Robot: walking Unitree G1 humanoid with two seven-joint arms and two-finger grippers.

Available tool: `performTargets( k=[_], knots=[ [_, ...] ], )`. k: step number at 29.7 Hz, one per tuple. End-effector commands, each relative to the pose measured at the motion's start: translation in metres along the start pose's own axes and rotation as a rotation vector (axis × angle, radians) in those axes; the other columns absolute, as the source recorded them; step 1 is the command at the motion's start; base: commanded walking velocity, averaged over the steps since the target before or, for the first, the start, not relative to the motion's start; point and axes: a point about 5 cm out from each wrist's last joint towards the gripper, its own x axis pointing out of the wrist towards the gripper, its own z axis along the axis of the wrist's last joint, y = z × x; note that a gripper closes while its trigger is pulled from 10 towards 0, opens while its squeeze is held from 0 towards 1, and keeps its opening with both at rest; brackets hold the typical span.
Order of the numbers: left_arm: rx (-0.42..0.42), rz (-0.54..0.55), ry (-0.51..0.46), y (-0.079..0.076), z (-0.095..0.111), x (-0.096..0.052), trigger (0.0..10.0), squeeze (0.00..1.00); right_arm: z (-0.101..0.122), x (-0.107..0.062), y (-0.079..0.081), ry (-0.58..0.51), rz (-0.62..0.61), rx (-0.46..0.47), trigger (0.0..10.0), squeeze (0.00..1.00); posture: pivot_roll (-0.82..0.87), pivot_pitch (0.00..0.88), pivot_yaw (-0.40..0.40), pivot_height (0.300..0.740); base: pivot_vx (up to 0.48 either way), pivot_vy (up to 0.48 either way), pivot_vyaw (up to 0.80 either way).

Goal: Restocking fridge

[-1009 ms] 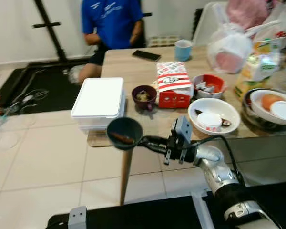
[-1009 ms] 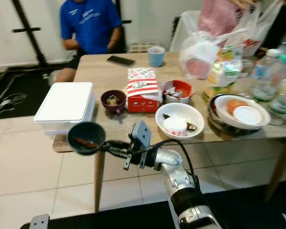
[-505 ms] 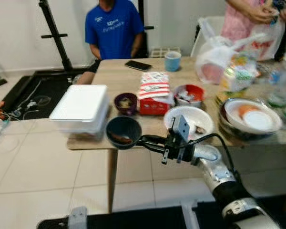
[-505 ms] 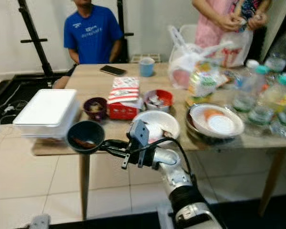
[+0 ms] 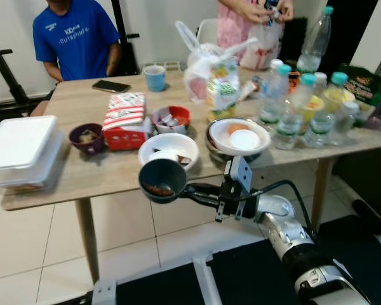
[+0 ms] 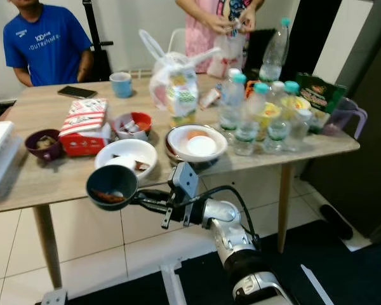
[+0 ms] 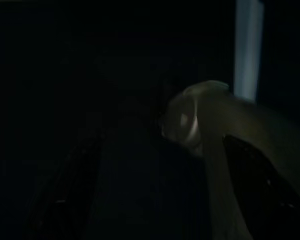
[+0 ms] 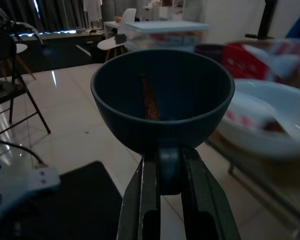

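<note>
**One dark bowl gripped in front of a crowded counter**

One arm is doing the work here: the right gripper is reaching out at about counter height, its jaws clamped on the handle of a small dark teal round bowl, and the bowl is hanging clear of the long wooden counter, just off its near edge. A thin brown strip of food is lying inside the bowl. Right behind the bowl, on the counter, a white round bowl with a small lidded cup in it is sitting, with a red-and-white printed carton and a small purple bowl further left. A clear plastic box with a white lid is resting at the counter's left end. To the right, clear plastic water bottles with teal caps are standing in a cluster. Two people are at the far side, one in a blue shirt. The left wrist view is too dark; I cannot tell how the left jaws are standing.
</note>
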Motion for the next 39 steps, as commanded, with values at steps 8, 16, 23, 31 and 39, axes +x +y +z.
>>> performTargets(
  k=[8,16,23,31,39],
  knots=[
    [0.015,0.010,-0.017,0.005,0.006,0.000,10.0,0.00,0.008,0.005,-0.002,-0.048,-0.015,-0.007,10.0,0.00,0.00,0.000,0.029,0.740,0.000,-0.472,0.00],
    [0.016,0.012,-0.015,0.006,0.005,-0.001,10.0,0.00,0.005,0.005,0.001,-0.039,0.020,0.033,10.0,0.00,0.00,0.000,0.024,0.740,0.000,-0.472,0.49],
    [0.013,0.010,-0.013,0.005,0.004,-0.001,10.0,0.00,-0.001,0.007,-0.003,-0.002,-0.042,0.027,10.0,0.00,0.00,0.000,0.025,0.740,0.000,-0.472,0.21],
    [0.013,0.007,-0.013,0.004,0.003,-0.001,10.0,0.00,-0.003,0.012,0.002,-0.001,-0.032,0.034,10.0,0.00,0.00,0.000,0.023,0.740,0.000,-0.472,0.00],
    [0.016,0.004,-0.015,0.004,0.004,0.000,10.0,0.00,-0.004,0.013,0.003,-0.002,-0.028,0.038,10.0,0.00,-0.01,0.000,0.026,0.740,0.000,-0.472,0.00]
  ],
)
